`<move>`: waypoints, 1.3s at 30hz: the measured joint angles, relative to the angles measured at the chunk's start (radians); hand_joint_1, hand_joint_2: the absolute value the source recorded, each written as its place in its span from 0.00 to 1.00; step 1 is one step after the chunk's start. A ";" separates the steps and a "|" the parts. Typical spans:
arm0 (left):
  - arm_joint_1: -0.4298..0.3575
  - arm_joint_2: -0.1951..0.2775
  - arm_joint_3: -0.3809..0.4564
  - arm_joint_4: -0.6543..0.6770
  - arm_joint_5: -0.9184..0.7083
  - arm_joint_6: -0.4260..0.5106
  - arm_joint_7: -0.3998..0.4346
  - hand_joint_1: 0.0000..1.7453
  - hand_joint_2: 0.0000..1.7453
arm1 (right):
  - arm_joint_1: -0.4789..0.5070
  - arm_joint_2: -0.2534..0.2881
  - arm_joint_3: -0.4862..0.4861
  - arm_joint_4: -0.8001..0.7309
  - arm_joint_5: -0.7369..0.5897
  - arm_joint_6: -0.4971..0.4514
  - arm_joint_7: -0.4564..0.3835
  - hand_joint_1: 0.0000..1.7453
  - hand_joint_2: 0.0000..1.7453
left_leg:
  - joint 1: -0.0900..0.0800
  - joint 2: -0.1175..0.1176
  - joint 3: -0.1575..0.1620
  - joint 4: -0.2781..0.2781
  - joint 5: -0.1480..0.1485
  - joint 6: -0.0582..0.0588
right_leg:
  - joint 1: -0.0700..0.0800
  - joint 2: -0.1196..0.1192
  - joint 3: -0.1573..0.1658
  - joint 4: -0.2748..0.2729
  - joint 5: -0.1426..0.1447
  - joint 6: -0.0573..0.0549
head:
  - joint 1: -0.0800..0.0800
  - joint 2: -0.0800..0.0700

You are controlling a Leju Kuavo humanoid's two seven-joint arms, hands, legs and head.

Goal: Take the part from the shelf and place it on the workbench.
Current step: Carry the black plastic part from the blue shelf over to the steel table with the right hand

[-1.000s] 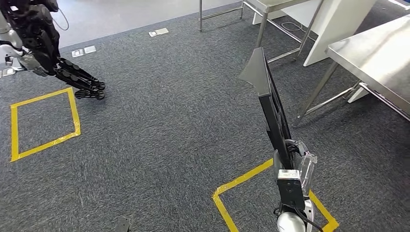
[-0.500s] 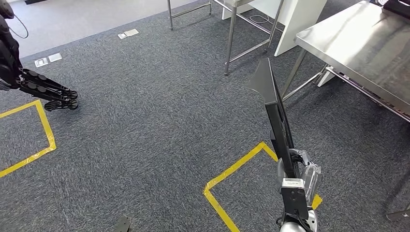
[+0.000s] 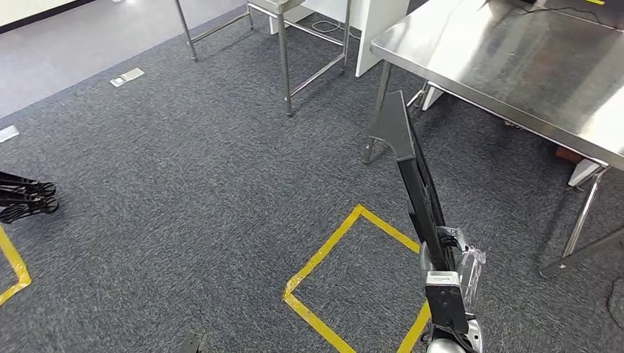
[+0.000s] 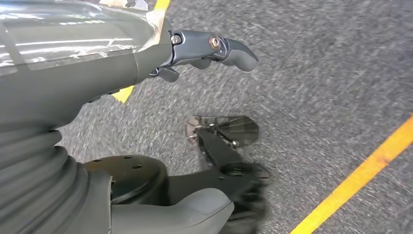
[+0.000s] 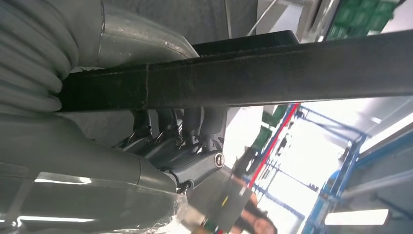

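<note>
From the head view, low at the right, the right hand grips the part, a long flat black panel. It stands on edge, tilted up and away from the arm, with its pointed far end near the front edge of the steel tabletop. The part hangs over the grey carpet, not over the tabletop. Between the part's tip and the bench stand the bench's steel legs, and a second, smaller steel frame stands further back. I count two yellow tape outlines on the floor: one square just beside the right arm, and a corner of another at the left edge. Two small floor plates sit in the carpet at the far left. A black folded object lies at the left edge.

Over at the left wrist view, the left hand holds nothing; its thumb sticks out straight, but I cannot tell how the other fingers lie. Two yellow tape lines cross the carpet beneath it.

Turning to the right wrist view, the dark fingers wrap against the part's black bar, which runs right across the picture, held fast.
</note>
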 joint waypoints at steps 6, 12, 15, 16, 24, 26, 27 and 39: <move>-0.010 -0.005 0.000 0.000 0.003 0.001 0.002 0.00 1.00 | -0.009 0.003 -0.002 0.000 0.002 0.007 0.005 1.00 1.00 | -0.004 0.014 0.030 -0.073 0.024 0.034 | 0.001 0.004 -0.035 0.027 -0.009 0.027 | 0.004 0.000; -0.010 -0.007 0.000 0.000 0.004 0.008 0.002 0.00 1.00 | -0.027 0.001 -0.003 0.009 0.001 0.010 0.007 1.00 1.00 | -0.006 0.089 0.029 -0.076 0.023 0.047 | -0.004 -0.083 -0.169 0.301 -0.112 0.036 | 0.018 0.000; -0.014 -0.009 0.000 0.000 0.004 0.010 0.002 0.00 1.00 | -0.030 -0.001 -0.003 0.017 0.000 0.012 0.007 1.00 1.00 | -0.006 0.121 0.036 -0.076 0.017 0.040 | -0.005 -0.122 -0.062 0.105 -0.042 0.054 | 0.019 0.000; -0.015 -0.010 0.000 0.000 0.004 0.012 0.002 0.00 1.00 | -0.031 -0.002 -0.004 0.020 -0.001 0.013 0.007 1.00 1.00 | -0.008 0.130 0.040 -0.077 0.014 0.036 | -0.002 -0.143 -0.027 0.041 -0.021 0.054 | 0.020 0.000; -0.021 -0.012 0.000 0.000 0.005 0.047 0.004 0.00 1.00 | -0.037 -0.008 -0.008 0.036 -0.009 0.000 0.006 1.00 1.00 | -0.001 0.076 0.007 0.039 -0.070 -0.005 | -0.007 -0.088 0.006 -0.009 -0.002 0.007 | 0.010 0.000; -0.017 -0.012 0.000 0.000 0.005 0.042 0.004 0.00 1.00 | -0.038 -0.008 -0.008 0.041 -0.010 -0.002 0.006 1.00 1.00 | -0.001 0.046 -0.062 0.167 -0.116 -0.006 | -0.005 -0.061 0.006 -0.009 -0.003 0.002 | 0.005 0.000; -0.015 -0.011 0.000 0.000 0.005 0.037 0.004 0.00 1.00 | -0.038 -0.008 -0.008 0.044 -0.010 -0.002 0.006 1.00 1.00 | -0.001 0.042 -0.083 0.197 -0.116 -0.006 | -0.004 -0.047 0.007 -0.008 -0.003 0.002 | 0.004 0.000; -0.019 -0.010 0.001 0.000 0.024 0.014 0.005 0.00 1.00 | -0.052 -0.009 -0.008 0.058 -0.012 -0.002 0.005 1.00 1.00 | 0.000 0.019 0.030 -0.090 0.040 0.040 | -0.005 -0.038 -0.081 0.111 -0.048 0.034 | 0.016 0.000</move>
